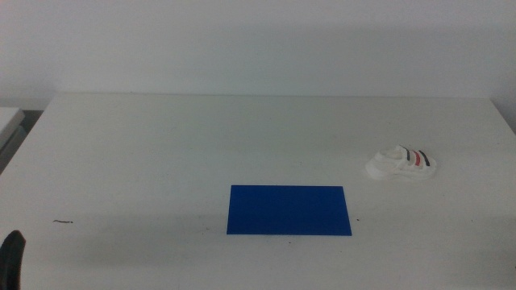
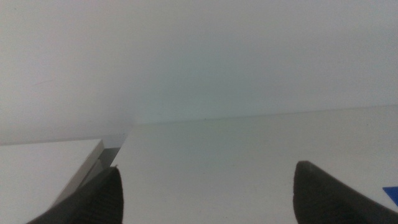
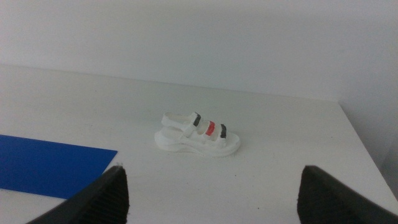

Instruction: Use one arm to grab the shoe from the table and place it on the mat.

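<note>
Right claw (image 3: 211, 196) spread wide, shoe (image 3: 198, 134) well ahead, between tips; mat (image 3: 50, 165) beside.

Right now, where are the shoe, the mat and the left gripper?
shoe (image 3: 198, 135), right wrist view, on its strapped upper.
mat (image 1: 289, 210), middle view, centre of the blue sheet.
left gripper (image 2: 205, 196), left wrist view, midway between its open jaws.
</note>
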`<state>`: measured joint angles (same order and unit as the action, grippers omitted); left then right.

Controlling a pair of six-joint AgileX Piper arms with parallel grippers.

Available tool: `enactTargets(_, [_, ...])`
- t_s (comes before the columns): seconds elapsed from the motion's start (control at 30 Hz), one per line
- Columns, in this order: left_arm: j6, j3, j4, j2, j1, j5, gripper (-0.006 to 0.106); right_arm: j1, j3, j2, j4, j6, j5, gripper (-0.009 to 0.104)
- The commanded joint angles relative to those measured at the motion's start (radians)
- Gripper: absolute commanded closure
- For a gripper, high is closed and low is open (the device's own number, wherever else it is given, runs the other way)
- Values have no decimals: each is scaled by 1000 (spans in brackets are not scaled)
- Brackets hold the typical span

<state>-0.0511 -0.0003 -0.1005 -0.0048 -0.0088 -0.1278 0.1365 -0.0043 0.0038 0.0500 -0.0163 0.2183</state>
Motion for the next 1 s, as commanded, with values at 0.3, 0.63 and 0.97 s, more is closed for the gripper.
enactTargets(0.3, [-3,0,4,5,0,12,7,-7,-14,-4,-13,-6,51,2])
enactTargets(0.63, [-3,0,4,5,0,12,7,-7,-437,343,-43,-6,370,2])
enactTargets(0.97, [-3,0,4,5,0,12,7,-7,-938,1012,-258,172,659,2])
